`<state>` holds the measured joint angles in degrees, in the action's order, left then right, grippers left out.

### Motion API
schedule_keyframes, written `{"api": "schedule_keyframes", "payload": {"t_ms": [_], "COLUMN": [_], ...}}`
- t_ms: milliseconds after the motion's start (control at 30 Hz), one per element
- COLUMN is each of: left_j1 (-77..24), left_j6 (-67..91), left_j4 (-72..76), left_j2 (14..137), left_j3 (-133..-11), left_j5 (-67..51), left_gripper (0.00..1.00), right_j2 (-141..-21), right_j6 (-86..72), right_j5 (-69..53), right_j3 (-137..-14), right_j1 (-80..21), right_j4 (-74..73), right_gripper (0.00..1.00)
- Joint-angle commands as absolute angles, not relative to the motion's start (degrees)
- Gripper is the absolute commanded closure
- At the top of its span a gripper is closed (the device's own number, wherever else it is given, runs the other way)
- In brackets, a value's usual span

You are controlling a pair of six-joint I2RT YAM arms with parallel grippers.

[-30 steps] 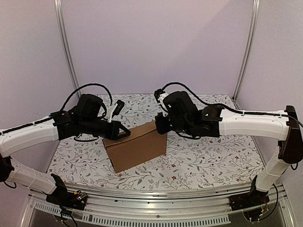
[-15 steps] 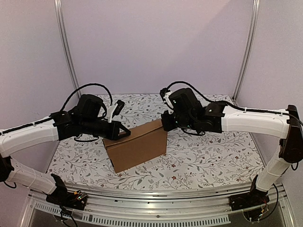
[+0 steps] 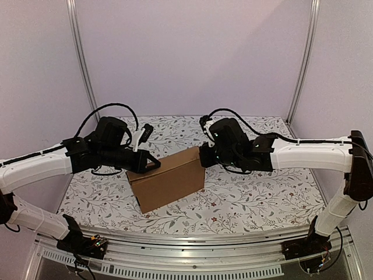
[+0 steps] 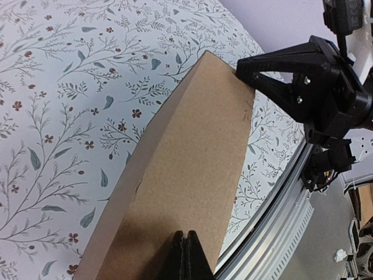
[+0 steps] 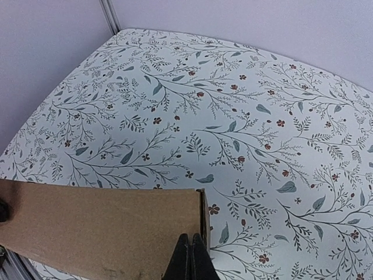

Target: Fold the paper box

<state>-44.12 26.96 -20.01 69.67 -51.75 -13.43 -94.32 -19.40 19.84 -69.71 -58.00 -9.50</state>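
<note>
While the paper box (image 3: 169,179) sits at the middle of the table (image 3: 262,192), the left gripper (image 3: 152,165) bears on its left end and the right gripper (image 3: 202,156) on its right top corner, each with fingers drawn together; judged risk — uneven pressure from either end skews the box or springs a flap. Not visible: the end flaps and underside; whether thin card is pinched between either finger pair — cannot tell.

Box (image 4: 186,169) near end cut off at the left wrist view's bottom edge, left fingers (image 4: 176,259) showing tips only, right fingers (image 5: 182,263) likewise, box's far face unseen from above.
</note>
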Motion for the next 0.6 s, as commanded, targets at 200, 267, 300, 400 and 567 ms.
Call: {"api": "schedule_keyframes", "payload": {"t_ms": [200,267,300,400,567], "left_j1": [-44.74,-44.78,-44.81,-44.89,-45.27], "left_j6": [26.08,25.98,26.01,26.08,25.79], "left_j4": [-26.97,-26.91,-26.90,-26.85,-26.73], "left_j2": [70.75,70.84,70.84,70.92,71.19], "left_j3": [-49.76,-49.88,-49.92,-50.01,-50.51], "left_j5": [-10.47,-10.37,-10.35,-10.51,-10.72], "left_gripper": [1.00,1.00,1.00,1.00,1.00], "right_j2": [-94.09,-94.81,-95.19,-96.04,-97.75], "right_j6": [-16.69,-17.30,-17.80,-18.51,-18.89], "right_j5": [13.73,12.21,11.52,10.50,9.77], "right_j3": [-74.71,-74.84,-74.76,-74.70,-74.10], "right_j1": [-60.02,-60.87,-61.24,-62.27,-63.41], "right_j4": [-15.23,-14.35,-13.79,-12.58,-11.86], "right_gripper": [1.00,1.00,1.00,1.00,1.00]}}
